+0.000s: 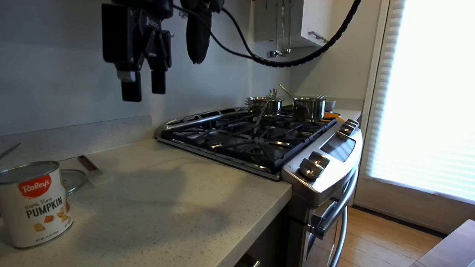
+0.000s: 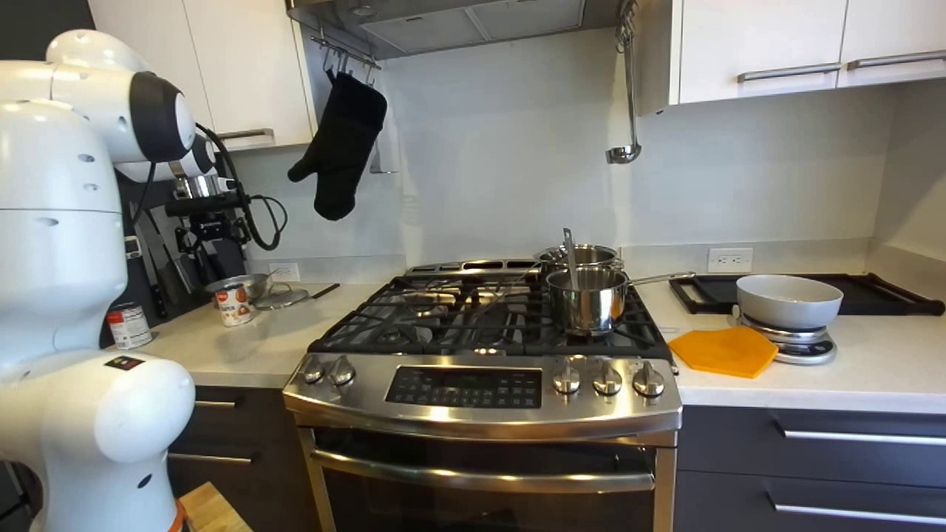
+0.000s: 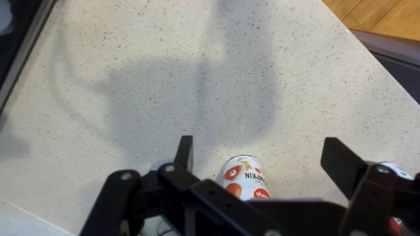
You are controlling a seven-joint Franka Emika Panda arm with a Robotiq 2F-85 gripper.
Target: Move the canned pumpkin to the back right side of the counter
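The canned pumpkin (image 1: 41, 207) stands upright on the beige counter (image 1: 167, 207), near a flat glass lid. It also stands left of the stove in an exterior view (image 2: 234, 305). In the wrist view, the canned pumpkin (image 3: 244, 177) is below and between my fingers, its upper part hidden by the gripper. My gripper (image 1: 145, 86) hangs well above the counter, fingers apart and empty. The wrist view shows its fingertips wide open (image 3: 257, 154). In an exterior view, the gripper (image 2: 213, 240) is dark against knives. The counter (image 3: 229, 65) carries its shadow.
A second white-and-red can (image 2: 129, 327) stands further left. Lid (image 2: 281, 297), metal bowl (image 2: 259, 283) and spatula (image 1: 88, 164) lie near the backsplash. The gas stove (image 2: 480, 377) bears pots (image 2: 587, 299). Right of it are an orange mat (image 2: 724, 352), bowl (image 2: 788, 303) and black tray (image 2: 872, 292).
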